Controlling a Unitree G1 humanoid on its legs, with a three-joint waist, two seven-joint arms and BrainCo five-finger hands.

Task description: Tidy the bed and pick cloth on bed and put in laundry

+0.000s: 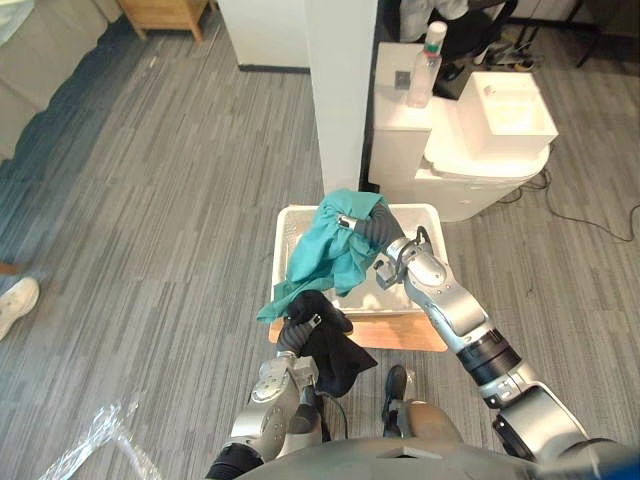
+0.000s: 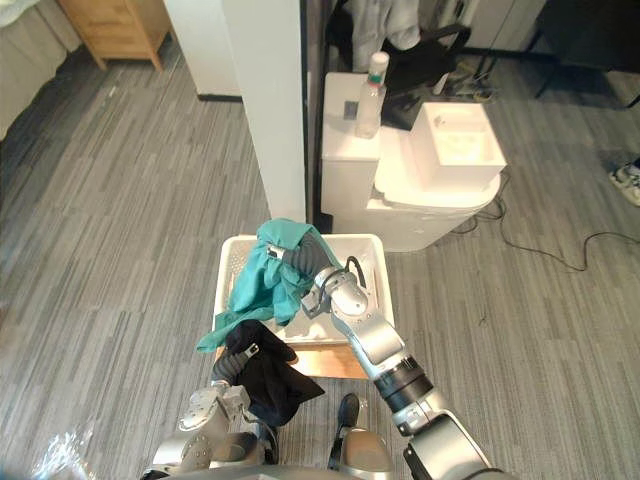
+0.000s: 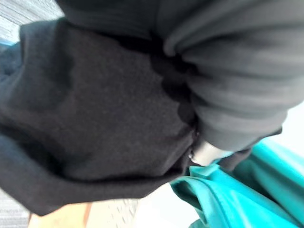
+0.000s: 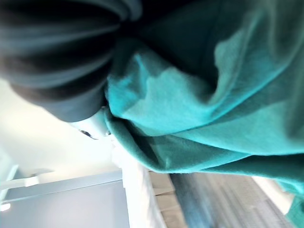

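A teal cloth (image 1: 318, 257) hangs from my right hand (image 1: 368, 226) above the left half of a white laundry basket (image 1: 436, 228); its lower corner trails over the basket's front left rim. The fingers are wrapped in its folds, as seen in the right wrist view, where the teal cloth (image 4: 199, 104) bunches against the hand. A black cloth (image 1: 335, 358) dangles from my left hand (image 1: 297, 332), just in front of the basket's near edge and lower than the teal one. In the left wrist view the black cloth (image 3: 95, 118) is gathered at the hand.
The basket rests on a low wooden stand (image 1: 405, 335). Behind it stand a white pillar (image 1: 340, 90) and a white cabinet (image 1: 400, 140) with a spray bottle (image 1: 427, 65) and a white tub (image 1: 505, 110). A person's shoe (image 1: 14, 303) and crumpled plastic (image 1: 95, 435) lie on the floor at the left.
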